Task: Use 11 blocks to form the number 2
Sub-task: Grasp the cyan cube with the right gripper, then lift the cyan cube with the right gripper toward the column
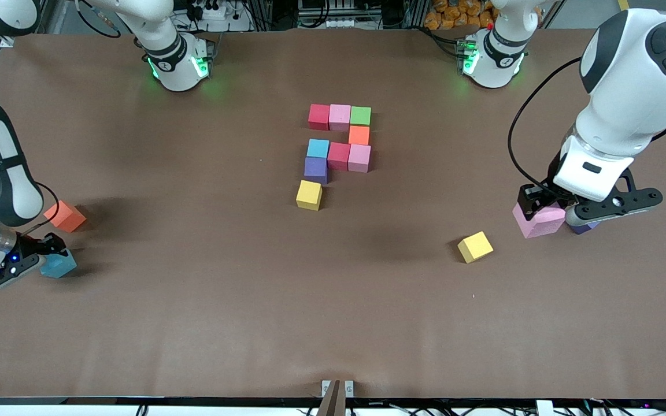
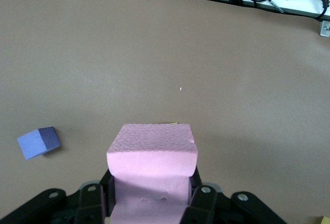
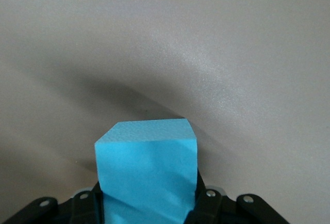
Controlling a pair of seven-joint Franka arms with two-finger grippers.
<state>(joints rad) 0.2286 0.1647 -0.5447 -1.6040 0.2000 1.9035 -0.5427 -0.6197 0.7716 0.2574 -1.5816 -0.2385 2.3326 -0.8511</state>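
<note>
The number 2 stands partly formed mid-table: a red (image 1: 319, 116), pink (image 1: 340, 117) and green block (image 1: 361, 115) in a row, an orange block (image 1: 359, 135), then light blue (image 1: 318, 148), red (image 1: 339, 156) and pink (image 1: 359, 158), with purple (image 1: 315, 170) and yellow (image 1: 309, 195) nearer the camera. My left gripper (image 1: 541, 211) (image 2: 149, 182) is shut on a pink block (image 1: 538, 220) (image 2: 152, 152) at the left arm's end. At the right arm's end, my right gripper (image 1: 50, 257) (image 3: 147, 198) is shut on a light blue block (image 1: 58, 264) (image 3: 147, 167) low at the table.
A loose yellow block (image 1: 475, 247) lies between the digit and the left gripper. A violet block (image 1: 583, 227) (image 2: 38, 141) sits beside the held pink one. An orange block (image 1: 65, 216) lies close to the right gripper, a little farther from the camera.
</note>
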